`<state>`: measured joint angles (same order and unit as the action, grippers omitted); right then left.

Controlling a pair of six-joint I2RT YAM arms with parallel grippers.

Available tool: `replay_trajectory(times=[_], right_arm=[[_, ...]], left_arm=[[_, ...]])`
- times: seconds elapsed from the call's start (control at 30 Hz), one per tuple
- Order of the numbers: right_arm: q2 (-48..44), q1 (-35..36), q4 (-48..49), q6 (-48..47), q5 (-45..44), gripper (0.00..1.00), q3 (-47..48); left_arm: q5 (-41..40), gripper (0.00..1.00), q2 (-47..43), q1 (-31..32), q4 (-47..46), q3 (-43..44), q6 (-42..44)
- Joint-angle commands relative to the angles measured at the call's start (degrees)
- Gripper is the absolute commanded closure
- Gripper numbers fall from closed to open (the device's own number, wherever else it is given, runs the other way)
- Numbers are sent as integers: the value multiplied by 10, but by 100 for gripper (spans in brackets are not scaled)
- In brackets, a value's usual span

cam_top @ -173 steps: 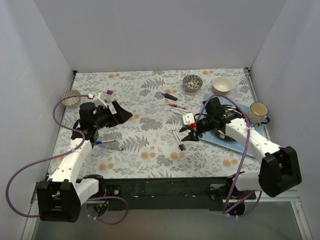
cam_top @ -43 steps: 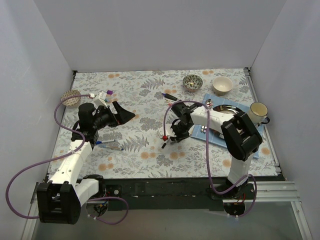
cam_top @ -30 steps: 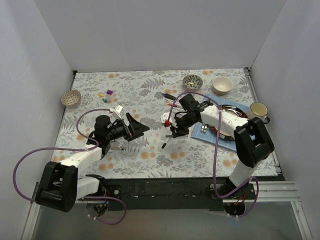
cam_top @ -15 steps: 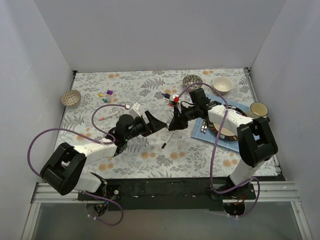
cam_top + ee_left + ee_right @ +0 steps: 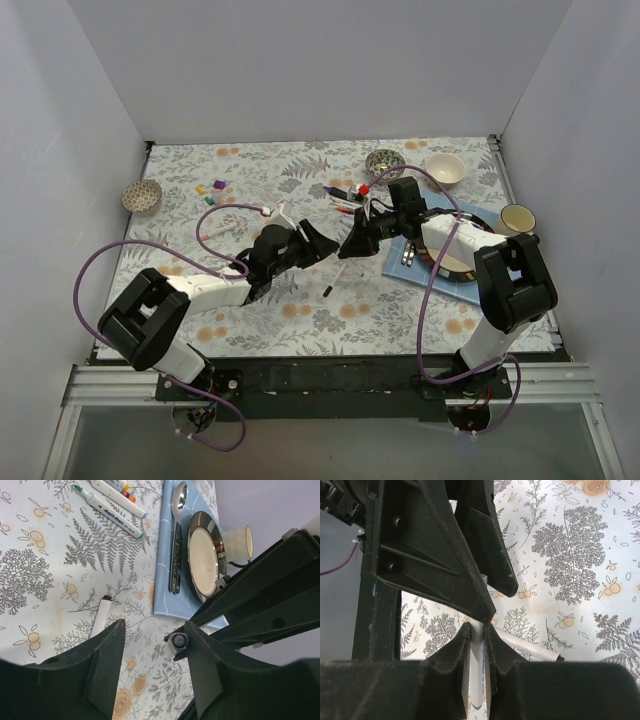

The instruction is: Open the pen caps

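Both arms reach in from the near edge of the table and meet mid-table.
- Nearest loose item: a spare pen with a black end, flat on the cloth just on the near side of the grippers.
- The right gripper is clamped on a white-barrelled pen. The barrel runs back between its fingers toward the wrist. That pen's far end is pale.
- The left gripper faces it head-on, jaws part-way apart, straddling the pen's pale round end. That end sits close against one finger with a clear gap to the other, so no grip.
- Toward the right edge: a blue mat carrying a plate and a spoon. A mug is beyond it at the edge.
- Just past the grippers: a cluster of pens.
- Far-left area: loose caps in purple, yellow and green.
- A patterned bowl and a white bowl sit along the far edge. A third bowl is at the left edge.
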<state>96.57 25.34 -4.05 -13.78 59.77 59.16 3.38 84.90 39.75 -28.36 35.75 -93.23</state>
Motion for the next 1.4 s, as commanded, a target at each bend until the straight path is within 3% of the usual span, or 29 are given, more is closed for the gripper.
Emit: replay_trajectory(times=[0.0,0.03,0.23,0.5,0.6,0.7,0.73,0.83,0.93,1.0,1.13,1.23,1.3,1.37], right_arm=[[-15,-6,59,49,29,99,-12],[-15,-6,69,55,31,99,-14],[-10,-7,82,70,38,99,-23],[-5,-7,101,86,35,99,-30],[-5,-8,100,85,37,98,-32],[-6,-9,93,70,37,69,-35],[-7,-9,87,67,35,56,-37],[-8,-9,84,60,29,45,-42],[-4,-9,87,65,33,43,-44],[-5,-8,93,72,36,45,-46],[-6,-7,93,70,58,98,-43],[-11,-7,77,50,74,99,-44],[-14,-6,74,46,76,99,-49],[-10,-6,74,46,77,99,-50]], left_arm=[[-43,54,4,4,3,23,9],[-42,59,6,5,1,27,11],[-38,67,12,8,-4,35,19],[1,100,15,7,-26,34,26],[8,100,10,7,-29,32,29],[-4,100,-7,7,-29,27,35],[-6,100,-20,7,-31,21,42],[-7,100,-39,6,-57,6,53],[-5,100,-53,6,-75,4,60],[-7,100,-57,7,-85,5,64],[-52,100,-67,5,-63,17,74],[-116,100,-100,-34,-30,33,92],[-112,100,-125,-124,-16,61,82],[-151,100,-130,-169,10,96,88]])
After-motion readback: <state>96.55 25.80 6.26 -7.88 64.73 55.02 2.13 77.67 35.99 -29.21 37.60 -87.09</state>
